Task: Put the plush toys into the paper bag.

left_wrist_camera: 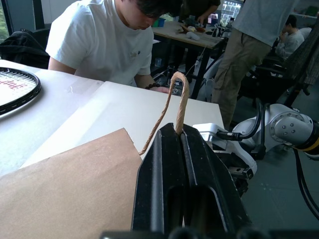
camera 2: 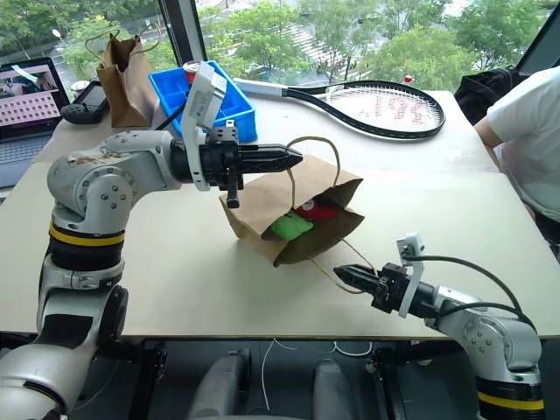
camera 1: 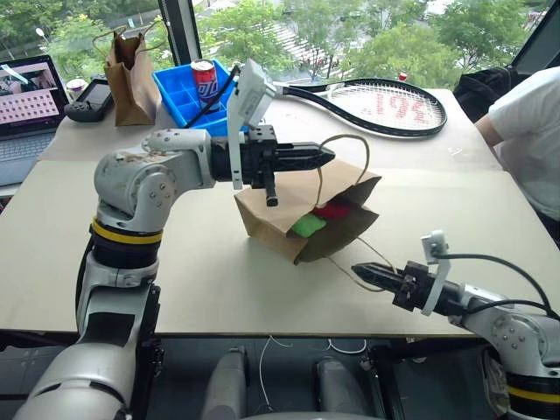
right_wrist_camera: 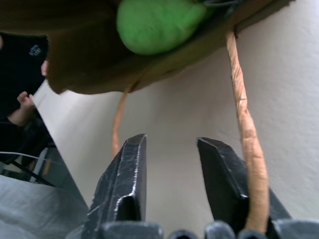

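The paper bag lies tilted on the table, its mouth gaping toward the front right. Inside the mouth sit the plush toys: the round lime-green one and behind it the red one. My left gripper is level above the bag, shut on the upper loop handle, and holds that side up. The lower handle trails over the table. My right gripper hovers low just in front of the mouth. Its fingers stand apart with nothing between them, and the lower handle runs along the outside of one.
A tennis racket lies at the back. A blue bin with a soda can, a darker paper bag, a game controller and a laptop stand at the back left. A person sits at the right.
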Available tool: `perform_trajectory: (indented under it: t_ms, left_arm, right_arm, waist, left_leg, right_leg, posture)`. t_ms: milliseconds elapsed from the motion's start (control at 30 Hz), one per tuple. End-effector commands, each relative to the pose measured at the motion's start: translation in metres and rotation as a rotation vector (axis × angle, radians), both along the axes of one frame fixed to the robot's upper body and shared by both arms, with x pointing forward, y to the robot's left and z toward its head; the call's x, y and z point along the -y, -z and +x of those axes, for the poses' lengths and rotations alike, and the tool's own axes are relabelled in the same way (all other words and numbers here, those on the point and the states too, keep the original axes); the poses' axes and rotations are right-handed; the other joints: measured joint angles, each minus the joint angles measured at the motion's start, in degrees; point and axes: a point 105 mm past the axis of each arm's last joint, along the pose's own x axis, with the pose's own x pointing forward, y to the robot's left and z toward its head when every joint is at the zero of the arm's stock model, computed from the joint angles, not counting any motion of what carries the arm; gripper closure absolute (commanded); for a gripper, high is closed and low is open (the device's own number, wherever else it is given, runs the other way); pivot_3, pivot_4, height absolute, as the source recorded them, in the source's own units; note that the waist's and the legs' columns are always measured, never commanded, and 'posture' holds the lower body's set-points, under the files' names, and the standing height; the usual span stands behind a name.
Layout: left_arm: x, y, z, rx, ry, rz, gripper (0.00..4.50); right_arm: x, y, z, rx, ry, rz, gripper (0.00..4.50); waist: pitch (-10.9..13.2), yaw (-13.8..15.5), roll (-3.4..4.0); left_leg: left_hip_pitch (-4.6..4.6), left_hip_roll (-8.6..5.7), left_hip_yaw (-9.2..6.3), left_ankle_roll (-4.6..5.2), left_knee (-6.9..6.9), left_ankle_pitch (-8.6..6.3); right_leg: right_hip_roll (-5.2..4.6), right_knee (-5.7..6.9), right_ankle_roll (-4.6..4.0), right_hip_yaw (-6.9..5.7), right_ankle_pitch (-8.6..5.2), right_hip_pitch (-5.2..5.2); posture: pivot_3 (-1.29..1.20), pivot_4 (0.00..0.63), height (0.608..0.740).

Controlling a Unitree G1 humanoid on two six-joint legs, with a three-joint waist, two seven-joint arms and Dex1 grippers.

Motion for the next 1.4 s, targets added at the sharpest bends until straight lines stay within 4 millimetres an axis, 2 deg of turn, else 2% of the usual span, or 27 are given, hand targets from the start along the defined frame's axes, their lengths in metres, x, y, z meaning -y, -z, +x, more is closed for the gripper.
perform_trajectory:
  t_ms: [33,133,333,433,567,800,867,933,1033,1100,1267,1333,1367,1400]
  left_arm:
    - [-0.006,-0.015,0.002,0.071,-0.034,-0.023,4.50]
    - [-0.014,-0.020,0.013,0.106,-0.092,-0.023,4.50]
    - [-0.040,-0.041,0.045,0.206,-0.265,-0.048,4.50]
    - [-0.048,-0.051,0.053,0.236,-0.325,-0.080,4.50]
    - [-0.048,-0.054,0.055,0.242,-0.332,-0.100,4.50]
    - [-0.033,-0.046,0.046,0.202,-0.251,-0.097,4.50]
    - [-0.029,-0.033,0.040,0.171,-0.200,-0.051,4.50]
    - [-0.029,-0.021,0.038,0.104,-0.185,-0.027,4.50]
    - [-0.032,-0.014,0.040,0.057,-0.192,-0.012,3.72]
    - [-0.033,-0.012,0.039,0.044,-0.189,-0.007,2.91]
    - [-0.038,-0.016,0.040,0.051,-0.202,-0.020,1.11]
    - [-0.041,-0.018,0.040,0.061,-0.207,-0.020,0.24]
    - [-0.043,-0.019,0.039,0.065,-0.209,-0.019,0.03]
    - [-0.047,-0.020,0.040,0.070,-0.222,-0.022,0.00]
  right_arm:
    - [-0.009,-0.055,-0.002,0.175,-0.068,0.184,4.42]
    - [-0.023,-0.077,0.007,0.235,-0.068,0.192,4.47]
    - [-0.053,-0.144,0.026,0.380,-0.032,0.330,4.47]
    - [-0.062,-0.164,0.036,0.378,0.016,0.341,4.47]
    - [-0.069,-0.187,0.034,0.404,0.027,0.343,4.47]
    - [-0.066,-0.204,0.030,0.425,0.050,0.320,4.47]
    - [-0.065,-0.200,0.031,0.400,0.060,0.312,4.47]
    - [-0.063,-0.184,0.035,0.342,0.090,0.288,4.47]
    - [-0.061,-0.169,0.037,0.295,0.107,0.257,4.50]
    - [-0.059,-0.161,0.036,0.266,0.110,0.250,4.50]
    - [-0.045,-0.150,0.034,0.253,0.147,0.169,3.04]
    - [-0.041,-0.152,0.027,0.266,0.121,0.147,2.20]
    - [-0.040,-0.153,0.024,0.269,0.110,0.139,1.96]
    - [-0.038,-0.153,0.020,0.276,0.092,0.112,1.64]
  waist:
    - [0.0,-0.2,0.00]
    - [0.0,-0.3,0.00]
    - [0.0,-0.1,0.01]
    - [0.0,0.3,0.01]
    - [0.0,0.5,0.00]
    - [0.0,0.4,0.00]
    - [0.0,0.2,0.00]
    - [0.0,0.0,0.00]
    - [0.0,-0.1,0.00]
    - [0.0,-0.1,-0.01]
    - [0.0,-0.1,-0.01]
    - [0.0,-0.1,-0.01]
    - [0.0,-0.1,-0.01]
    - [0.0,-0.1,-0.01]
  left_leg:
    - [0.02,0.00,0.00,0.00,0.00,0.00]
    - [0.03,0.02,0.00,0.00,-0.02,0.00]
    - [-0.01,0.02,0.00,0.00,-0.04,0.00]
    - [-0.04,0.00,0.00,0.02,-0.09,0.01]
    - [-0.06,0.00,0.00,0.03,-0.23,0.02]
    - [-0.05,0.00,0.00,0.05,-0.38,0.03]
    - [-0.05,0.01,0.00,0.05,-0.38,0.03]
    - [-0.04,0.01,0.00,0.06,-0.39,0.04]
    - [-0.01,0.01,0.00,0.07,-0.40,0.04]
    - [-0.03,0.01,0.00,0.11,-0.39,0.07]
    - [-0.02,0.01,0.00,0.11,-0.38,0.07]
    - [-0.03,0.01,0.00,0.11,-0.38,0.07]
    - [-0.03,0.01,0.00,0.11,-0.38,0.07]
    - [-0.03,0.01,0.00,0.12,-0.38,0.07]
  right_leg:
    - [0.00,0.00,0.00,0.00,0.00,0.01]
    - [0.01,0.04,0.00,0.00,0.02,-0.02]
    - [0.01,0.04,-0.09,-0.01,0.07,-0.08]
    - [0.01,0.02,-0.19,-0.01,0.15,-0.06]
    - [0.01,-0.01,0.12,-0.04,0.30,-0.08]
    - [0.01,0.00,0.14,-0.04,0.31,-0.15]
    - [0.01,0.00,0.14,-0.04,0.31,-0.15]
    - [0.01,0.00,0.13,-0.04,0.30,-0.15]
    - [0.01,0.03,0.12,-0.04,0.29,-0.13]
    - [0.01,0.04,0.12,-0.03,0.30,-0.15]
    - [0.01,0.03,-0.03,-0.03,0.21,-0.15]
    - [0.01,0.02,-0.17,-0.02,0.14,-0.14]
    - [0.01,0.02,-0.17,-0.02,0.13,-0.14]
    - [0.01,0.02,-0.17,-0.02,0.13,-0.14]
  posture:
    - [0.00,0.150,0.740]
    - [0.00,0.150,0.740]
    - [0.00,0.150,0.740]
    - [0.00,0.150,0.740]
    - [0.00,0.150,0.740]
    - [0.00,0.150,0.740]
    - [0.00,0.150,0.740]
    - [0.00,0.150,0.740]
    - [0.00,0.150,0.740]
    - [0.00,0.150,0.740]
    - [0.00,0.150,0.740]
    - [0.00,0.150,0.740]
    - [0.00,0.150,0.740]
    - [0.00,0.150,0.740]
